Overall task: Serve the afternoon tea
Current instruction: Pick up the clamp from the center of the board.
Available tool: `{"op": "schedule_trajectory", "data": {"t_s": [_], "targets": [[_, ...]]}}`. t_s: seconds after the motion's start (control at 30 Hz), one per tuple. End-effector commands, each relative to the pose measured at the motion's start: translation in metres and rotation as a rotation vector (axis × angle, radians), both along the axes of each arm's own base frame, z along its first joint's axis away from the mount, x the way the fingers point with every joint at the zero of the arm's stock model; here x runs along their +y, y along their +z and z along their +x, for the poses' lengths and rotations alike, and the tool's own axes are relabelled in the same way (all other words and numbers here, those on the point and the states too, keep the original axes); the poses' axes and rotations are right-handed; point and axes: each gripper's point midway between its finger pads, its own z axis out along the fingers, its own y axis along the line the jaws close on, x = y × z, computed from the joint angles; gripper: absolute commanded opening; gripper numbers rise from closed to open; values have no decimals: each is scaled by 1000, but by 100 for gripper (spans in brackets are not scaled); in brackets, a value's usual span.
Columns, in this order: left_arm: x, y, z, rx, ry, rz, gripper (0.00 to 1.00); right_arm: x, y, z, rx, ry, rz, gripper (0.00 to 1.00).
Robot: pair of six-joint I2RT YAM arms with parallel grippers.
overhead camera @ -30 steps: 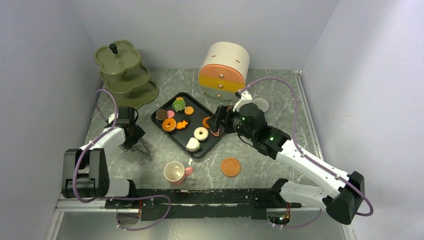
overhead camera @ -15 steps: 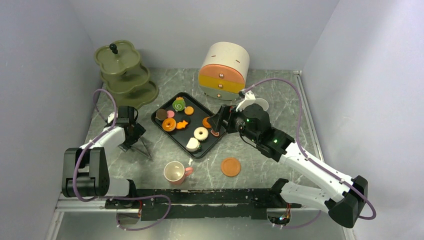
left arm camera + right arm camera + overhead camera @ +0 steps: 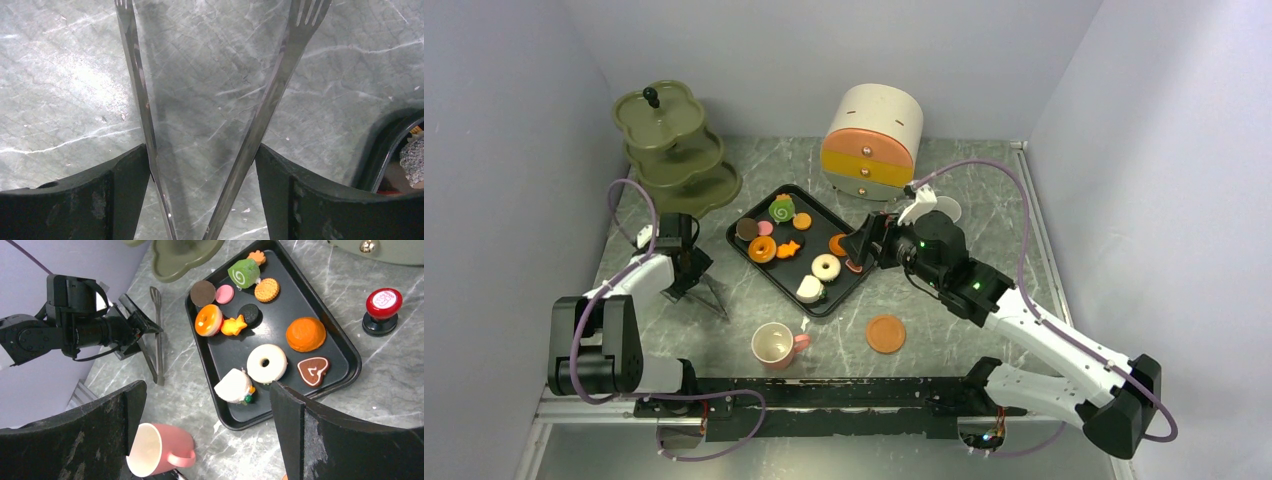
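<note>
Left tool [image 3: 202,165] wide, gripping thin steel tongs [image 3: 272,95] at 9 o'clock of black rectangular tray [image 3: 305,300]; right tool [image 3: 206,390] fully open, empty. Small toy pastries [image 3: 266,363] sit in tray. Looks like the first pastry pick. Next: bring tongs over, pinch one.

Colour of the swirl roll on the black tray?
Swirl roll: green, white spiral; clearest in right wrist view.
</note>
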Motion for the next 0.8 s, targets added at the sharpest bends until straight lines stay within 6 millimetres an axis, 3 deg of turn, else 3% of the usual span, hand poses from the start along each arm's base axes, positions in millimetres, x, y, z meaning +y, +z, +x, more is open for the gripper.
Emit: {"op": "schedule_trajectory", "data": {"t_s": [0.0,0.2,0.47,0.77], "targets": [[1,-12,-9,21,38,-18,79,-2,0,-2,-13,2,27,98],[-1,-8,-11,20,60,-33,74,-3,15,0,-43,-2,41,98],[-7,4,-14,28,62,-70,70,-7,10,-1,-36,-21,43,98],[-10,33,-14,-20,47,-82,65,-8,12,-2,-38,-20,43,97]]}}
